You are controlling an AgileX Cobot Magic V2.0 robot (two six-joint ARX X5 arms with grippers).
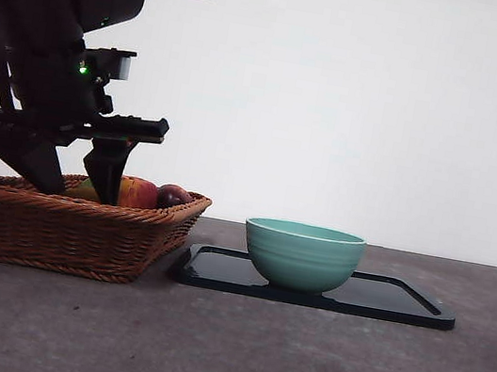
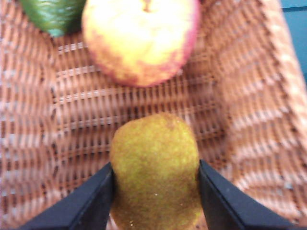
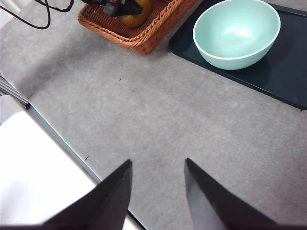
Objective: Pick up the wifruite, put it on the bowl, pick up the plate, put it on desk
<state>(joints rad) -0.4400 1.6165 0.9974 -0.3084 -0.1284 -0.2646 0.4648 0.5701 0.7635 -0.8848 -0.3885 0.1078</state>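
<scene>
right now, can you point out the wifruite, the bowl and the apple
wifruite point(image 2: 154, 167): left wrist view, middle of its fuzzy brown-green skin, between the left gripper's fingers.
bowl point(image 1: 302, 255): front view, middle of its ridged mint-green side.
apple point(image 2: 140, 38): left wrist view, middle of its yellow face.

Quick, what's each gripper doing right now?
Left gripper: jaws closed on the wifruite inside the basket.
Right gripper: open, holding nothing, above the desk.

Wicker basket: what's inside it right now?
The basket holds a brown fruit between the left hand's jaws, an apple, a plum, something green. Its floor elsewhere is hidden.
</scene>
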